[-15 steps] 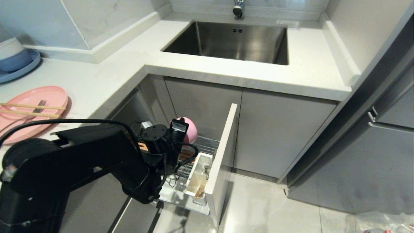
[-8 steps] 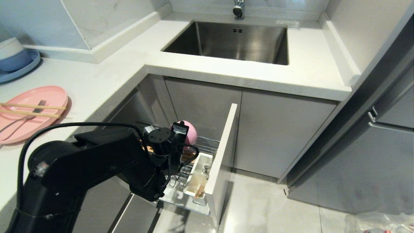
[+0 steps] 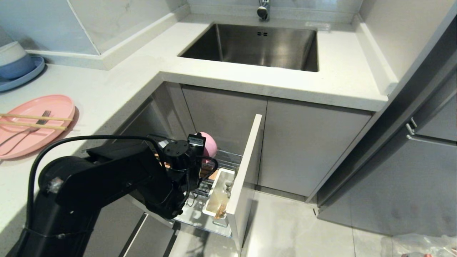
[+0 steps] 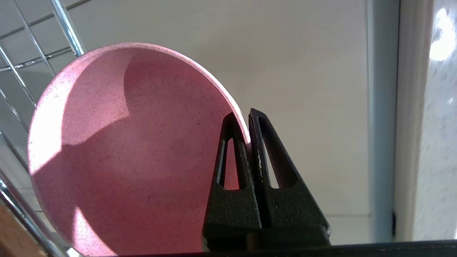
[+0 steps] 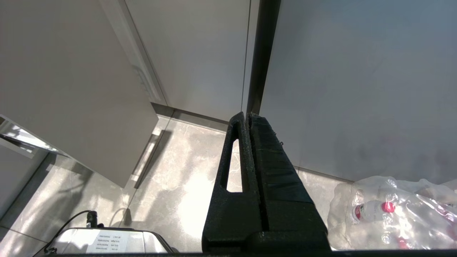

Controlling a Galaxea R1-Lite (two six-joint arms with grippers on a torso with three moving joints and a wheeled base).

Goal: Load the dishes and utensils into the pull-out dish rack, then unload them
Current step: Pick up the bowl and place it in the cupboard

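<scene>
Since a second ago our left arm has shifted toward four o'clock in the head view, uncovering more of the pink plate, while the pink bowl has sunk a little toward the rack. We hold that bowl on edge over the pull-out dish rack: the left gripper pinches its rim, one finger inside and one outside, jaws nearly together. Wire rods of the rack show beside the bowl in the left wrist view; we cannot tell whether it already rests on them.

We judge the loading barely begun. The bowl is not yet released, and the plate lies on the countertop at nine o'clock with the chopsticks and the fork across it. All unloading remains.

Our right gripper hangs closed and idle above the floor, beside a plastic bag.
</scene>
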